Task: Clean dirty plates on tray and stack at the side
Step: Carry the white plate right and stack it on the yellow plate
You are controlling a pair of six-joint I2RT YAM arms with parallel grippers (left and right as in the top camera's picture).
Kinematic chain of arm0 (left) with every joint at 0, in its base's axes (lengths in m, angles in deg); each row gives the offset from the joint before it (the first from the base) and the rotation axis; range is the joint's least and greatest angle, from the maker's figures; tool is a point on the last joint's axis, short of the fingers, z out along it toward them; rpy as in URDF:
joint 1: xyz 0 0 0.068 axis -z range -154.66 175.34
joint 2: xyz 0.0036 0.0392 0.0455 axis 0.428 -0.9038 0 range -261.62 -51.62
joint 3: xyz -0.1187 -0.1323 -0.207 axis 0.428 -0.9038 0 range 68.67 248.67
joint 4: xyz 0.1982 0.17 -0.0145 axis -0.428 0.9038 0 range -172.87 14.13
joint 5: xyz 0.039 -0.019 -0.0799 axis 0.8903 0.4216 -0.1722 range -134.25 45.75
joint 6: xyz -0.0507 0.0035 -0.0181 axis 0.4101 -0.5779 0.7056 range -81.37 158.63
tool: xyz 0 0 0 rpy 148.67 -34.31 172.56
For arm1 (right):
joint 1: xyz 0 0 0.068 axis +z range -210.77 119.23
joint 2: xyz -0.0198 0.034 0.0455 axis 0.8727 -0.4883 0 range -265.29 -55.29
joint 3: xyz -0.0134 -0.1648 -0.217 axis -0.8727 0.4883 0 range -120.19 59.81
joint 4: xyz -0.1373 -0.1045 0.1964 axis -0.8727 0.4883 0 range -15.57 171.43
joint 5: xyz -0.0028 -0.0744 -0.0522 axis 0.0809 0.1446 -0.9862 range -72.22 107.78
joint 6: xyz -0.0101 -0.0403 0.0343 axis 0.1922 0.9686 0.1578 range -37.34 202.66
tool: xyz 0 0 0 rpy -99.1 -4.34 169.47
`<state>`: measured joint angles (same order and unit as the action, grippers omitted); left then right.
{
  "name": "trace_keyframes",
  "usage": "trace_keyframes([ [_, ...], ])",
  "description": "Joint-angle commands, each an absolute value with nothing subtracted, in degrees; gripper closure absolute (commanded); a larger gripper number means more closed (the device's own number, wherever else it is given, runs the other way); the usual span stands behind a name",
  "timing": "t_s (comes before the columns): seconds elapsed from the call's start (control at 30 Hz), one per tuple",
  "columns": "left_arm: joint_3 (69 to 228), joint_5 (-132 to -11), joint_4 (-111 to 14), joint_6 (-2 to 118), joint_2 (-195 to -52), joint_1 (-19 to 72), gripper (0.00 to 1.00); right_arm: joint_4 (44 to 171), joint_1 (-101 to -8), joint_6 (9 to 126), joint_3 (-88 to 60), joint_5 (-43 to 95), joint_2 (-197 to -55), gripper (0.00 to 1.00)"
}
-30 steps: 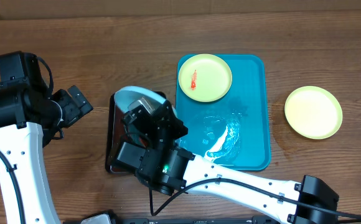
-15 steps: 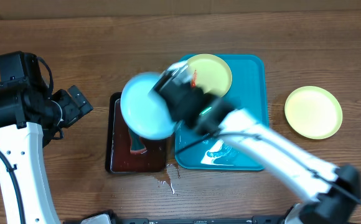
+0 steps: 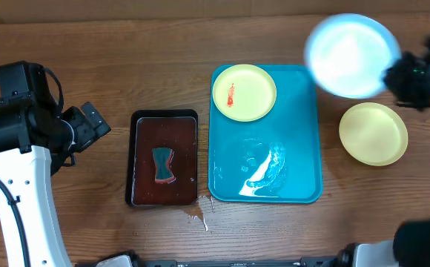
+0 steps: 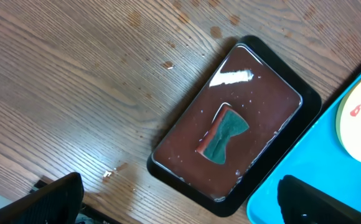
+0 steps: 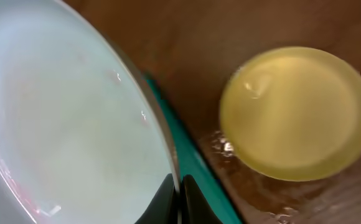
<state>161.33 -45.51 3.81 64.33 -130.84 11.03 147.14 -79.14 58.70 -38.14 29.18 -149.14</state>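
Three plates in play: the pale blue-white plate (image 3: 348, 55) hangs blurred in the air at 1 o'clock from the teal tray (image 3: 304, 148), its rim pinched in the right gripper (image 5: 180, 194). One smeared yellow-green plate (image 3: 244, 92) sits at the tray's 12 o'clock end; the other yellow-green plate (image 3: 373, 133) lies on the desk (image 3: 89, 59) at its 3 o'clock. The left gripper (image 4: 187, 202) hovers spread wide over the desk left of the brown tray (image 4: 187, 149) and sponge (image 4: 224, 134), at 9 o'clock.
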Motion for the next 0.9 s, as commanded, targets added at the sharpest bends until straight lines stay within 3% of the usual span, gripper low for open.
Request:
trace_keyframes([
  [0.0,162.16,-44.9,3.87,63.89,-130.08,10.75,0.0,149.0,-87.36,58.65,-35.61,31.34,-153.51,0.96],
  [0.17,162.16,-44.9,3.87,63.89,-130.08,10.75,0.0,146.73,-94.02,58.83,-26.78,27.78,-158.19,0.96],
  [0.47,162.16,-44.9,3.87,63.89,-130.08,10.75,0.0,136.15,-96.1,58.52,-14.6,27.78,-158.36,0.95],
  [0.53,162.16,-44.9,3.87,63.89,-130.08,10.75,0.0,136.65,-95.47,58.83,-15.19,28.39,-157.81,0.72],
  [0.67,162.16,-44.9,3.87,63.89,-130.08,10.75,0.0,137.06,-92.45,59.05,-15.96,27.38,-153.88,0.51],
  [0.87,162.16,-44.9,3.89,63.89,-130.08,10.75,0.0,134.94,-80.21,62.63,-16.07,28.65,-143.15,0.48],
])
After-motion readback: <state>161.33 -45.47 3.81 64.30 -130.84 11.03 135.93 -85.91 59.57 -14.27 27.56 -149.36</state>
